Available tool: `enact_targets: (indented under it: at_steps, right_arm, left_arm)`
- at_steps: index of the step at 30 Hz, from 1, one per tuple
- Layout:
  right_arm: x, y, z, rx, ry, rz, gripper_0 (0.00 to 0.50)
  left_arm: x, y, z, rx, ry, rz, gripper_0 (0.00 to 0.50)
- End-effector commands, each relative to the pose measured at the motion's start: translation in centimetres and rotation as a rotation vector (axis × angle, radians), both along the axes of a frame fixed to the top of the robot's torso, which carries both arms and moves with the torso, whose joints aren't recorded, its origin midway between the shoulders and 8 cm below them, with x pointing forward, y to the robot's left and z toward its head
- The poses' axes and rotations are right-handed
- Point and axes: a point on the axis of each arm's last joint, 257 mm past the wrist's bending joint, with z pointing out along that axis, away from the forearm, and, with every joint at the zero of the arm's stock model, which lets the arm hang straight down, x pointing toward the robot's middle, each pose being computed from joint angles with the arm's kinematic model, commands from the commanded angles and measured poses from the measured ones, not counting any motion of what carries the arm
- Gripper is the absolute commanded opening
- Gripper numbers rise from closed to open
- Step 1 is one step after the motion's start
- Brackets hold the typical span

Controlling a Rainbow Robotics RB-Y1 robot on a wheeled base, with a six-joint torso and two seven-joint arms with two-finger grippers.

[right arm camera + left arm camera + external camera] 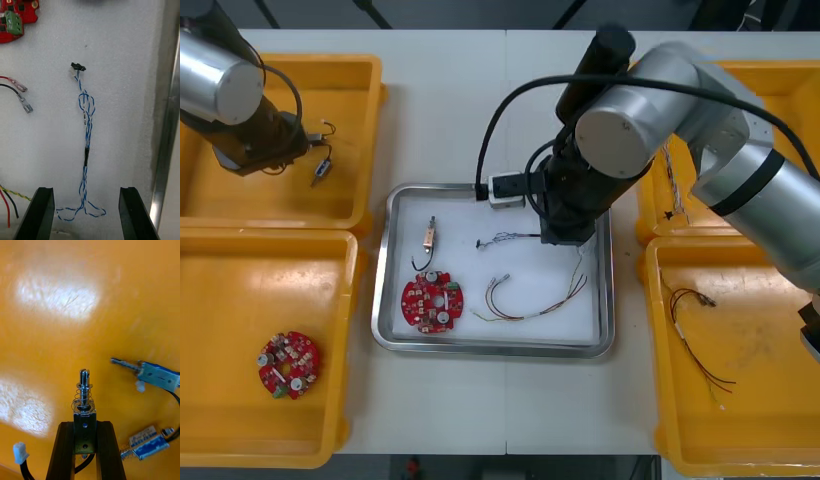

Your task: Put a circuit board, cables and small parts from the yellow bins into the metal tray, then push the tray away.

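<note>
Left claw (85,425) pinches a small metal part (85,405), silver and sprung, over the upper-left yellow bin (240,195). Right claw (86,191), spread, hovers above a twisted blue and white cable (87,123) in the central shiny metal tray (383,330). Best to hold firmly and lift clear of the bin wall.

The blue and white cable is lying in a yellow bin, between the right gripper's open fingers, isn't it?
No. The right wrist view shows the blue and white cable lying in the metal tray, on its white inside, between the open fingers of the right gripper.
</note>
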Motion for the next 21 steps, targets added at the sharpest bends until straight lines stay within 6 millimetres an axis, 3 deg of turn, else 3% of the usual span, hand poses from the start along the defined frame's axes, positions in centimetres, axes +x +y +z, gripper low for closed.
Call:
enact_targets:
  at_steps: [1, 9, 15, 21]
  right_arm:
    - [-0.9, 1.0, 3.5, 0.087, 0.019, -0.101, 0.5]
    - [-2.2, -3.3, 6.7, 0.109, 0.082, -0.38, 0.5]
    - [-2.4, -6.6, 8.6, 0.159, 0.114, -0.576, 0.5]
    - [-2.1, -10.2, 10.1, 0.251, 0.153, -0.801, 0.5]
  left_arm:
    - [0.7, 2.2, 6.7, 0.01, -0.083, 0.004, 0.0]
    - [-1.5, 1.3, 10.1, 0.02, -0.045, -0.082, 0.0]
    - [-4.0, 0.6, 11.2, 0.046, 0.004, -0.107, 0.0]
    - [-5.7, -3.8, 11.5, -0.03, 0.005, -0.101, 0.0]
